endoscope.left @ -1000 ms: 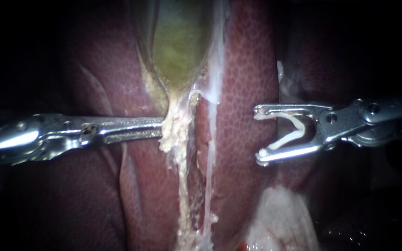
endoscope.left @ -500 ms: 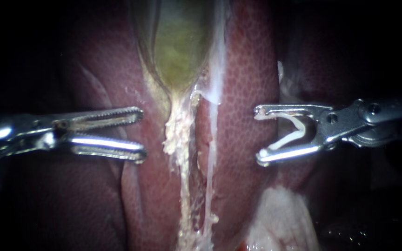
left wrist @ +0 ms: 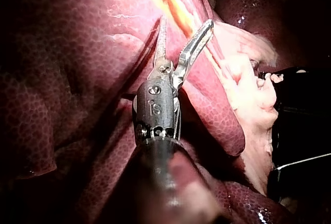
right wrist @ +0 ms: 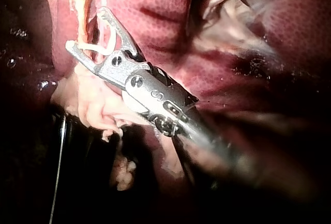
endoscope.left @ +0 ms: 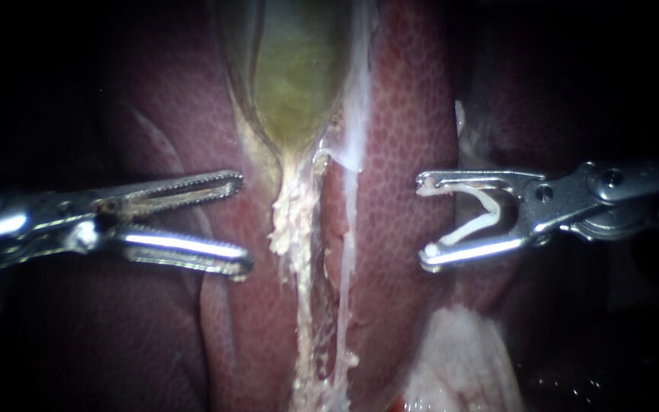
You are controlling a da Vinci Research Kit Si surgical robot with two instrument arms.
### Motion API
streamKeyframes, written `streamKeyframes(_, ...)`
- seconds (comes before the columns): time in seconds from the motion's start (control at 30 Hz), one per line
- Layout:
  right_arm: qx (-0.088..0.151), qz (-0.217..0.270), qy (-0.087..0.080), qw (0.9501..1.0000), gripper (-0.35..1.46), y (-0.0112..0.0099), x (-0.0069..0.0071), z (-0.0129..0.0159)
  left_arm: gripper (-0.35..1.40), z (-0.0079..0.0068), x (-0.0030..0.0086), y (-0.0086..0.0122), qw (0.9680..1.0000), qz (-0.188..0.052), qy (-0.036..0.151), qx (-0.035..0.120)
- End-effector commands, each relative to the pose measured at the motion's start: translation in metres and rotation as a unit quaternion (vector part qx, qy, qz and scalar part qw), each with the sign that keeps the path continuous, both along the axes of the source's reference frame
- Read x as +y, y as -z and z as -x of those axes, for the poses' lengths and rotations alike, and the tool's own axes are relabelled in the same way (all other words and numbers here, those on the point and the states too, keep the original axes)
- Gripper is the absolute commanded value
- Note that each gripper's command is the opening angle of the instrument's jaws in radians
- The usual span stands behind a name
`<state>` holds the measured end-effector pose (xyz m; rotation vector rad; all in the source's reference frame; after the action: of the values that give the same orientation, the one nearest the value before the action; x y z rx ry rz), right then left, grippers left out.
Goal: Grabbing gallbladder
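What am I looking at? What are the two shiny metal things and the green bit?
A surgical robot is working on a pig's liver. The shiny things are its two instruments: thin rods ending in small jaws. One picture comes from a camera close to the tissue; the others come from cameras on each arm. The dark red tissue is the liver, and the greenish bag is the gallbladder. The left instrument has open jaws, holding nothing, beside the pale stringy tissue below the gallbladder. The right instrument holds a small white clip between its jaws.
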<state>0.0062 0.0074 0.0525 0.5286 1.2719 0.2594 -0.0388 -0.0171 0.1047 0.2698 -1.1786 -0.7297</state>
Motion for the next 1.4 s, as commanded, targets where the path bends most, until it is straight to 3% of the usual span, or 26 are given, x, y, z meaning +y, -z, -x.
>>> streamKeyframes(0.03, 0.000, 0.000, 0.000, 1.0000, 0.56, 0.0000, 0.0000, 0.0000, 0.46, 0.0002, 0.0000, -0.0001, 1.0000, -0.003, 0.000, -0.001)
streamKeyframes(0.67, 0.000, 0.000, 0.000, 1.0000, 0.56, 0.0000, -0.0001, -0.0003, 0.37, 0.0033, -0.0004, -0.0046, 0.9999, -0.013, 0.011, -0.001)
streamKeyframes(0.77, 0.000, 0.000, 0.000, 1.0000, 0.56, 0.0000, -0.0001, -0.0003, 0.21, 0.0034, -0.0003, -0.0046, 0.9995, -0.026, 0.017, -0.003)
streamKeyframes(0.93, 0.000, 0.000, 0.000, 1.0000, 0.56, 0.0000, -0.0001, -0.0003, -0.35, 0.0031, -0.0004, -0.0045, 0.9986, -0.045, 0.024, -0.008)
streamKeyframes(1.4, 0.000, 0.000, 0.000, 1.0000, 0.56, 0.0000, -0.0001, -0.0003, -0.35, 0.0023, -0.0006, -0.0042, 0.9983, -0.054, 0.021, -0.002)
